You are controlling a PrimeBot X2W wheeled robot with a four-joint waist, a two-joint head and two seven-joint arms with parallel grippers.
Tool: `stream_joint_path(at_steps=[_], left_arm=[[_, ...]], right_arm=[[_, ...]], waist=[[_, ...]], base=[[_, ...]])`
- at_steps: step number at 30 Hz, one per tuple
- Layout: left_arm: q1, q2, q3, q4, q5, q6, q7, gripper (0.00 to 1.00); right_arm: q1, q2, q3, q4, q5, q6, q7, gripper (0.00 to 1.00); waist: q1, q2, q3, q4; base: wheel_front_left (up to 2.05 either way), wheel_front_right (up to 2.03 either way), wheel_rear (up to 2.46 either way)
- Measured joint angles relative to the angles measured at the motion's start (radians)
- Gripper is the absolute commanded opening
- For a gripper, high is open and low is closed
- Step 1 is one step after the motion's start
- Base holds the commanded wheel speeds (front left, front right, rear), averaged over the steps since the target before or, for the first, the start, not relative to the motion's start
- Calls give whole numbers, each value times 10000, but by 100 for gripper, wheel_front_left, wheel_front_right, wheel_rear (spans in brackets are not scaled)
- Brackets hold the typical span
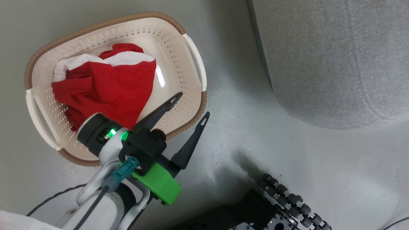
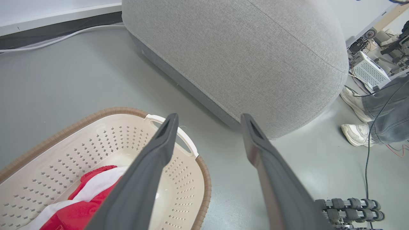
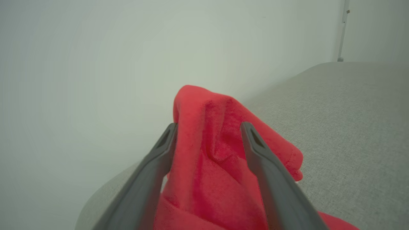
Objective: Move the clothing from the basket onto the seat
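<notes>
One red garment with white trim (image 1: 105, 86) lies bunched in the cream basket (image 1: 105, 24) on the floor. My left gripper (image 1: 194, 103) hangs open over the basket's near right rim, holding nothing. In the left wrist view its fingers (image 2: 208, 115) spread wide, with the basket (image 2: 111, 111) and the garment (image 2: 80, 210) at lower left and the grey seat (image 2: 239, 57) ahead. A second red garment (image 3: 211, 166) stands in a heap on the seat (image 3: 351, 127). It rises between the wide-apart fingers of my open right gripper (image 3: 209, 124). The seat (image 1: 335, 57) fills the head view's upper right.
Grey-green floor (image 1: 239, 127) separates the basket from the seat. My base's roller wheels (image 1: 287, 198) sit at lower right. A person's white shoes (image 2: 354, 134) and trouser leg (image 2: 386, 118) stand right of the seat, beside a white equipment box (image 2: 370, 72) and cables.
</notes>
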Motion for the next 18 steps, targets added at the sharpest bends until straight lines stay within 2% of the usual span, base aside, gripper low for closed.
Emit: stream_joint_path(at_steps=[9, 14, 18], left_arm=[[-193, -343, 451, 790, -698, -98, -1053, 100], [-207, -610, 1049, 1319, -945, -75, -1904, 100], [-173, -913, 1590, 1785, -1352, 136, -2629, 100]], right_arm=[[1004, -40, 782, -594, -1409, 729, 0, 100], [1992, 35, 731, -1592, -1862, 803, 0, 100], [2670, 305, 790, -2378, -2109, 905, 0, 100]], waist=[[-1, 0, -740, -168], [-1, 0, -1354, -182], [-2, 0, -1878, -83]], base=[[0, 0, 0], [0, 0, 0], [0, 0, 0]])
